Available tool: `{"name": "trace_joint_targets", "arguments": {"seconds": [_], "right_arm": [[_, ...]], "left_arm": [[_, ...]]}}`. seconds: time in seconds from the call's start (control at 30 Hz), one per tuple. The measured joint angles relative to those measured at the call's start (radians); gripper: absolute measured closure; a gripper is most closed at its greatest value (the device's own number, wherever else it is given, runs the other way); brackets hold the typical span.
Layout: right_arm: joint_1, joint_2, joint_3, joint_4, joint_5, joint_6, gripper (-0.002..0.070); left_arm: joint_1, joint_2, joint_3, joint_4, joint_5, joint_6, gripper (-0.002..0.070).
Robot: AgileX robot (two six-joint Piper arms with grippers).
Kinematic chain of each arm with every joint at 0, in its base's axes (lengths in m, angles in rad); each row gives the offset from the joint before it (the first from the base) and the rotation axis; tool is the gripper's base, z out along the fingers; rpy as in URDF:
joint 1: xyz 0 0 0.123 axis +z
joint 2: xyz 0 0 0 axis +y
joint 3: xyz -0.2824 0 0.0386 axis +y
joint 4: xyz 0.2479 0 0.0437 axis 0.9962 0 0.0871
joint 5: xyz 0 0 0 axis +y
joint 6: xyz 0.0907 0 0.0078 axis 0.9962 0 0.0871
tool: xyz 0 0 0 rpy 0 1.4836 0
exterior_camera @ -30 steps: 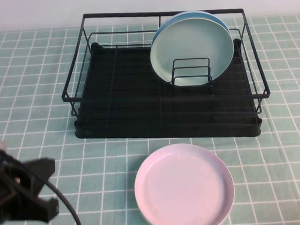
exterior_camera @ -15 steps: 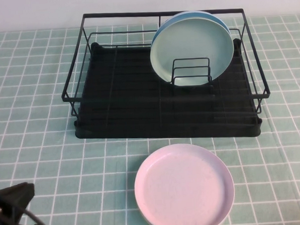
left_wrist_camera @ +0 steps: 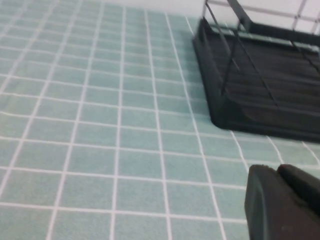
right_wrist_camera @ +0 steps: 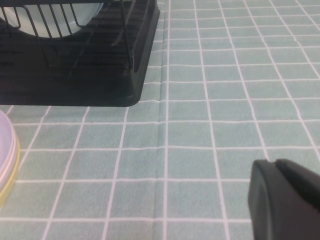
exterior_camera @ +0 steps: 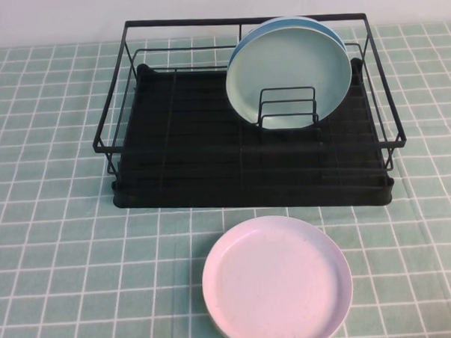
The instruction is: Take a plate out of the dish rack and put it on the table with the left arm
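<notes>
The pale pink plate (exterior_camera: pixel 277 280) lies flat on the green tiled table (exterior_camera: pixel 55 221), just in front of the black dish rack (exterior_camera: pixel 210 162). Its edge shows in the right wrist view (right_wrist_camera: pixel 5 150). My left gripper (left_wrist_camera: pixel 277 169) is shut and empty, low over bare tiles near the rack's left front corner (left_wrist_camera: pixel 225 117), away from the plate. It is out of the high view. My right gripper (right_wrist_camera: pixel 274 162) is shut and empty over tiles to the right of the rack (right_wrist_camera: pixel 100 75).
A pale green plate (exterior_camera: pixel 289 73) stands upright in the small wire holder (exterior_camera: pixel 286 106) inside the rack, with a bluish plate (exterior_camera: pixel 294 21) behind it. Tiled surface stretches to the left and right of the rack.
My left arm has drawn back out of the high view at the lower left. The pink plate and the rack have not moved.
</notes>
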Motion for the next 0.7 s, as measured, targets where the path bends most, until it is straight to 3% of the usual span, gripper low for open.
{"name": "trace_joint_targets", "arguments": {"seconds": [0.2,0.43,0.7], "right_arm": [[0.000,0.000,0.000,0.000,0.000,0.000,0.0694],[0.000,0.000,0.000,0.000,0.000,0.000,0.0694],[0.000,0.000,0.000,0.000,0.000,0.000,0.0694]], "left_arm": [[0.070,-0.053,0.030,-0.042,-0.002,0.022,0.0676],[0.075,-0.053,0.030,-0.146,0.078,0.163,0.0676],[0.075,-0.053,0.030,-0.168,0.084,0.194,0.0676]]}}
